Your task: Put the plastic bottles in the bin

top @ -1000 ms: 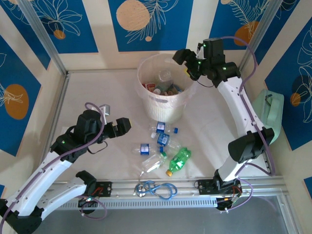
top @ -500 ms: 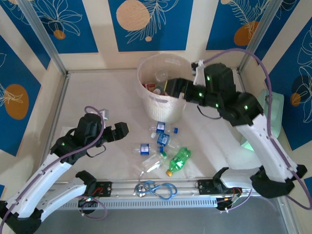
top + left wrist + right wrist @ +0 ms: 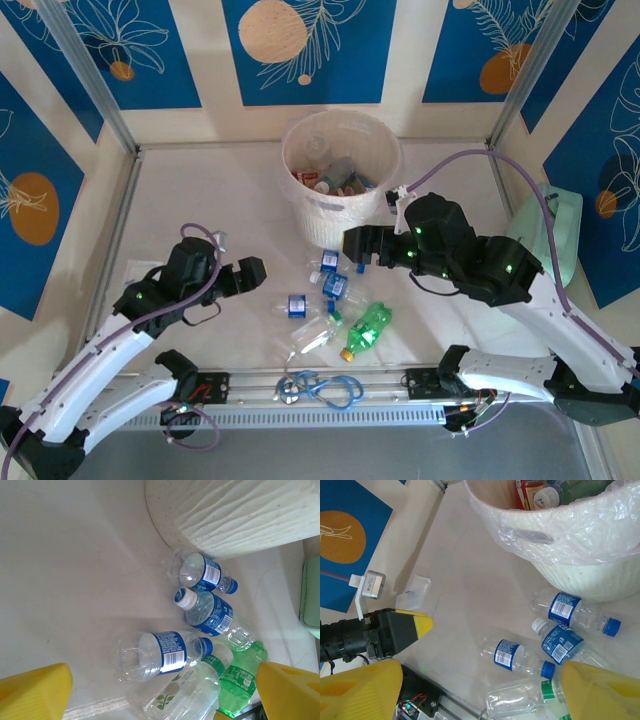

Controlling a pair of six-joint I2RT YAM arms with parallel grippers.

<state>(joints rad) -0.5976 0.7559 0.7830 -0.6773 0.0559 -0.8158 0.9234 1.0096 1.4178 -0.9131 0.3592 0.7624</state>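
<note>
Clear and green plastic bottles [image 3: 335, 287]: loose cluster lying on the table, just in front of the bin [image 3: 345, 222], which already holds several. Left gripper [image 3: 250, 271] and right gripper [image 3: 357, 243]: both spread, empty, flanking the cluster. Advice: each takes its nearest bottle across the body, one arm at a time.

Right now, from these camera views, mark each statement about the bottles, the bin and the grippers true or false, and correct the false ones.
1. The bin already holds some bottles. True.
2. The green bottle lies inside the bin. False: it lies on the table.
3. The right gripper is clamping a bottle. False: its jaws are open and empty.
4. Blue-labelled bottles lie on the table near the bin's base. True.
</note>
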